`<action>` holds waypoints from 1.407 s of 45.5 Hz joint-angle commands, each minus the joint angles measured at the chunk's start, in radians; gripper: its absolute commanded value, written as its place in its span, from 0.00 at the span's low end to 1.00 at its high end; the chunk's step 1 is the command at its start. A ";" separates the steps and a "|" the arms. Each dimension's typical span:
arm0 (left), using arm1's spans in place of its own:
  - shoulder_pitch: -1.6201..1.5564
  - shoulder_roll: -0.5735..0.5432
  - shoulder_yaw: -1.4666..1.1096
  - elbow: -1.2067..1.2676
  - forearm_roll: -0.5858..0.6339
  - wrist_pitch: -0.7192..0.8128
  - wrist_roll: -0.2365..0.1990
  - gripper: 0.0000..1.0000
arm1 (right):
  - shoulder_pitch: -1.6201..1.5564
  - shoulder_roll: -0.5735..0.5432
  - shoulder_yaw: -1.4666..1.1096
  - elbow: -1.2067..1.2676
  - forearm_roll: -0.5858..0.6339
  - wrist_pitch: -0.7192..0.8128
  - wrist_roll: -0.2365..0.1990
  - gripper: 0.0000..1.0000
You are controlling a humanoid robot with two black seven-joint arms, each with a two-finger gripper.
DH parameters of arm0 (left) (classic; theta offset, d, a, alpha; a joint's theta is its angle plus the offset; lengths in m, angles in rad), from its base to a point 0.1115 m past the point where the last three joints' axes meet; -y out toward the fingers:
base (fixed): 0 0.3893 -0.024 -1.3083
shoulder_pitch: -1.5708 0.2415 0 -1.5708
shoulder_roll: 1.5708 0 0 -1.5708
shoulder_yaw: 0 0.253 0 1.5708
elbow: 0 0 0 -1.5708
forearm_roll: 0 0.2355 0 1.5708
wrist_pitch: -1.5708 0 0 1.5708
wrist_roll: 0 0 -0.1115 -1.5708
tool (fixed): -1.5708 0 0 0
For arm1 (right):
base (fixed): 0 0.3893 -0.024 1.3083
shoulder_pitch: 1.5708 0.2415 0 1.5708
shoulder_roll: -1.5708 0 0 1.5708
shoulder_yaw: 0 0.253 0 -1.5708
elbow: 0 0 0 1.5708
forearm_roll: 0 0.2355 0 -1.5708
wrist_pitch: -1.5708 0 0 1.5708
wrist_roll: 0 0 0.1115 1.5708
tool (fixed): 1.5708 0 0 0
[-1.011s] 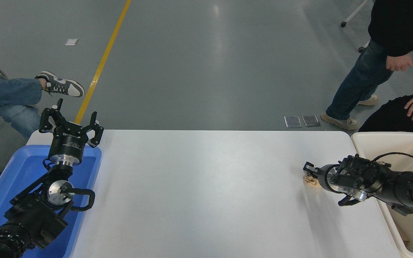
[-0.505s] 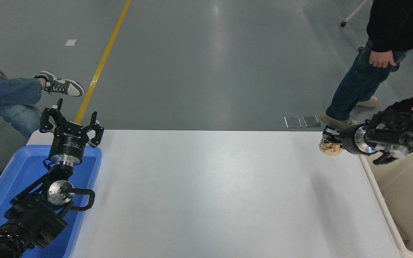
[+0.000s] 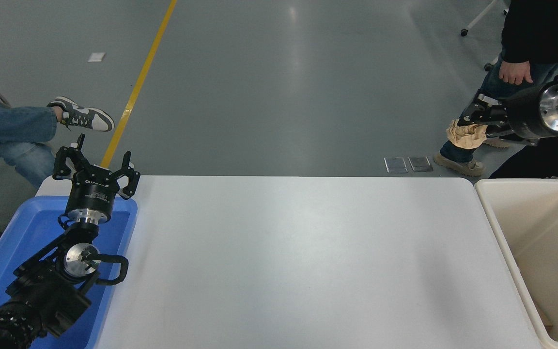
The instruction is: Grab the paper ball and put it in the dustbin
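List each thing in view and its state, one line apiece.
Paper ball: held in the air, off the table.
Right gripper: shut on the paper ball, raised.
Left gripper: open, empty, over the blue tray.
Dustbin: open-topped, upright at the table's right end; ball not in it.
Table: bare in the middle.

This looks like a robot lab or work hall, with a big smooth grey floor (image 3: 269, 87) marked by a long yellow line (image 3: 136, 87), a plain white table (image 3: 284, 261), and people (image 3: 535, 29) standing and sitting around it.
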 commanded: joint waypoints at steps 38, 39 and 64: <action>0.000 0.000 0.000 0.000 0.000 0.000 0.000 0.99 | -0.651 0.005 0.133 -0.676 0.119 -0.124 -0.008 0.00; 0.000 0.000 0.000 0.000 0.000 0.000 0.000 0.99 | -0.676 0.009 0.140 -0.692 0.133 -0.132 -0.010 0.00; 0.000 0.000 0.000 0.000 0.000 0.000 0.000 0.99 | -1.038 0.178 0.157 -0.836 0.402 -0.391 -0.008 0.00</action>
